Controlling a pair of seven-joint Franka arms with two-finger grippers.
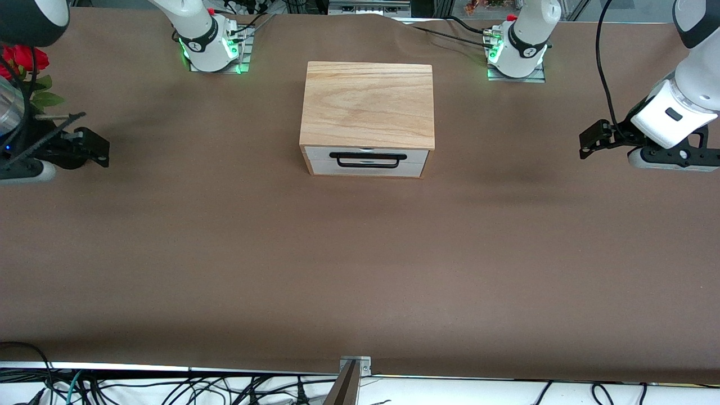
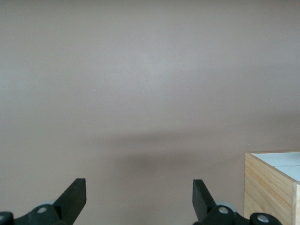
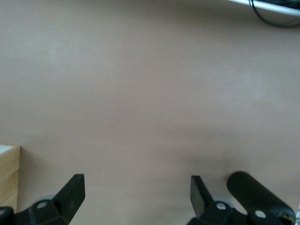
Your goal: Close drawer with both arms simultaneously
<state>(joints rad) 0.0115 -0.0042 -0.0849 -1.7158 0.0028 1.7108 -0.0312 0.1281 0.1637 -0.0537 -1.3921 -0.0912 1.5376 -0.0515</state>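
Note:
The light-wood box (image 1: pixel 368 101) stands in the middle of the table. The drawer (image 1: pixel 365 161), with its white front and black wire handle, sits flush in the box's face toward the front camera. My left gripper (image 1: pixel 589 142) hovers open and empty over the table at the left arm's end, well apart from the box. My right gripper (image 1: pixel 100 148) hovers open and empty at the right arm's end. In the left wrist view the gripper (image 2: pixel 139 193) is wide open, with a box corner (image 2: pixel 269 192) at the edge. In the right wrist view the gripper (image 3: pixel 137 191) is wide open beside a box edge (image 3: pixel 9 180).
Red flowers (image 1: pixel 22 59) stand beside the right arm's wrist. A black cylinder (image 3: pixel 258 197) shows close to the right gripper. Cables (image 1: pixel 169 388) hang off the table's edge nearest the front camera. The arm bases (image 1: pixel 211 45) stand at the edge farthest from that camera.

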